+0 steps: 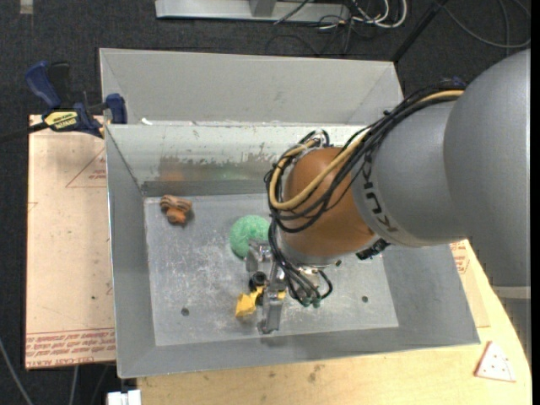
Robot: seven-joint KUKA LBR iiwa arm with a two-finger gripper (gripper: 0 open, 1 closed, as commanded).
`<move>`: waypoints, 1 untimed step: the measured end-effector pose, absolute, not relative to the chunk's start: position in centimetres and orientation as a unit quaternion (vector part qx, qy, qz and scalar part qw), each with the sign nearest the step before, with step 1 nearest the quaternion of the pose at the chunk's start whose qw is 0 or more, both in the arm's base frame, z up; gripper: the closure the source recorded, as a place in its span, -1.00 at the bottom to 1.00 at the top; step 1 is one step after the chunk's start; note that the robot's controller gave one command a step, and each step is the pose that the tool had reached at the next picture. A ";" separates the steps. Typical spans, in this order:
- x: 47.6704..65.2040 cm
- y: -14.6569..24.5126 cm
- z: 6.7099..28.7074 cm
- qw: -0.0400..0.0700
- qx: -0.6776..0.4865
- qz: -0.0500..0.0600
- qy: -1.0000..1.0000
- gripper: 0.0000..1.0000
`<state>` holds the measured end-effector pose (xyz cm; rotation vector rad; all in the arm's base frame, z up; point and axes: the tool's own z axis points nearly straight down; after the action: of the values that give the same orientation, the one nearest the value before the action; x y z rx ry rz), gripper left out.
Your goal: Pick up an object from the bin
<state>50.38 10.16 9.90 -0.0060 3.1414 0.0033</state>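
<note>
Gripper [270, 315] is lowered to the floor of the grey metal bin [190, 289], near the front-centre. Whether it is spread or closed cannot be told. A small yellow blocky piece [246, 305] is seen on the floor hard against it, on the view's left side, touching or just beside; a hold is not confirmed. The piece's long axis is judged to run roughly front to back of the bin, the far end leaning toward the gripper. A green rounded lump [247, 234] is noted just behind, partly covered by the wrist. A small brown-orange object [176, 210] is recorded well apart, at far left near the back wall.
</note>
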 end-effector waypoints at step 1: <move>52.1 9.2 7.0 0.000 0.078 0.001 0.997 1.00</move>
<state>52.14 9.15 6.96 0.2439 3.1312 0.0027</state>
